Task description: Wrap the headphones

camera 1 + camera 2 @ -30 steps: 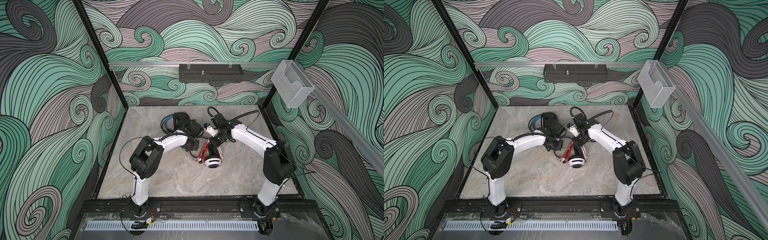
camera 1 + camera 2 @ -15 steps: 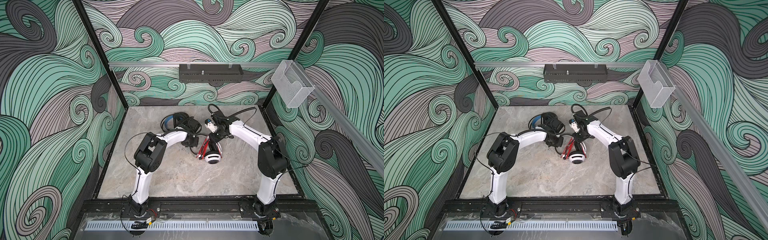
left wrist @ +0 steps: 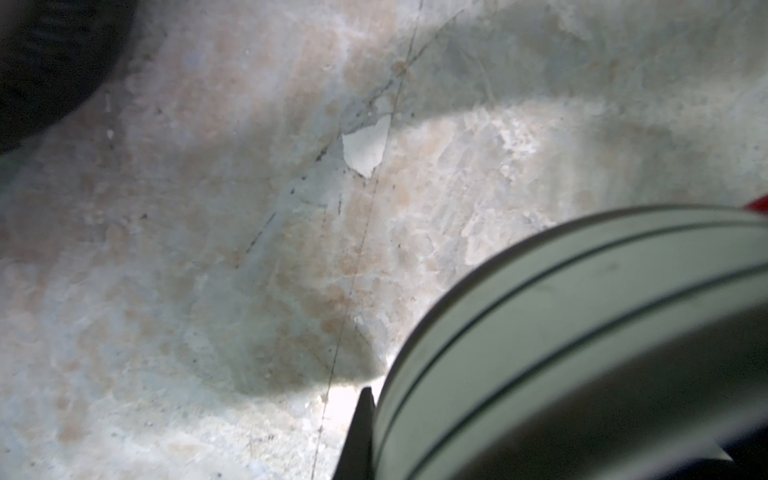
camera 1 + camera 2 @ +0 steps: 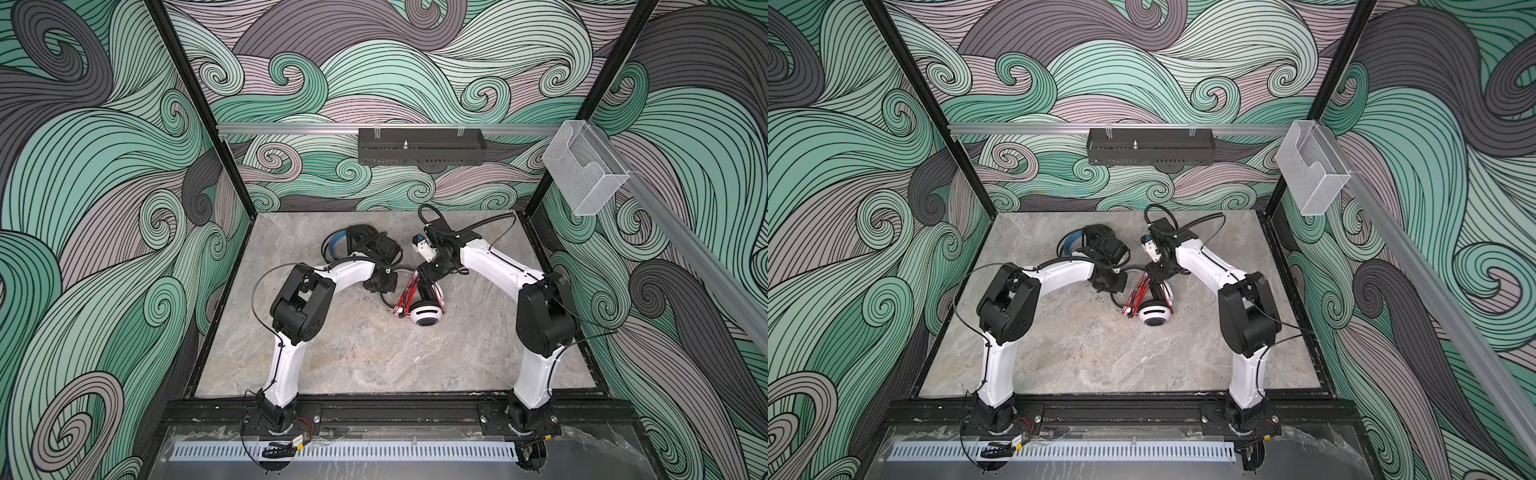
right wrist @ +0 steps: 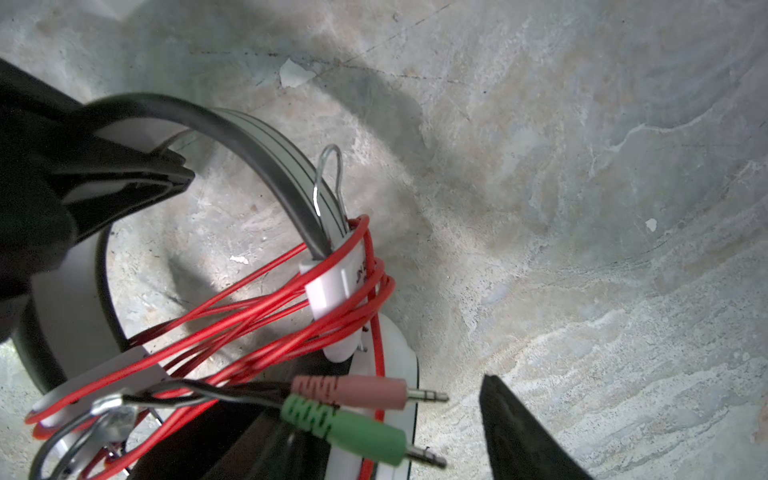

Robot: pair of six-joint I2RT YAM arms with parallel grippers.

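The white-and-black headphones (image 4: 424, 314) (image 4: 1155, 314) lie mid-table, red cord (image 5: 266, 299) wound in loops round the headband (image 5: 266, 137). A pink plug (image 5: 353, 390) and a green plug (image 5: 353, 432) lie loose between the jaws of my open right gripper (image 4: 430, 275) (image 5: 374, 436); one of its fingertips (image 5: 515, 424) shows beside them. My left gripper (image 4: 380, 286) is shut on the white headband (image 3: 582, 316), one fingertip (image 3: 360, 432) against its edge. The black headphones (image 4: 359, 245) (image 4: 1096, 243), blue inside the headband, sit behind the left arm.
A black tray (image 4: 420, 151) hangs on the back wall rail. A silver-white wire mesh holder (image 4: 582, 174) is mounted on the right rail. Patterned walls close in the marble tabletop (image 4: 374, 357) on three sides. A thin wire loop (image 5: 328, 174) sticks up by the headband.
My right gripper's jaws have spread apart and let go of the plug end of the red cord. Both arms drew in slightly toward the back. The left gripper stays shut.
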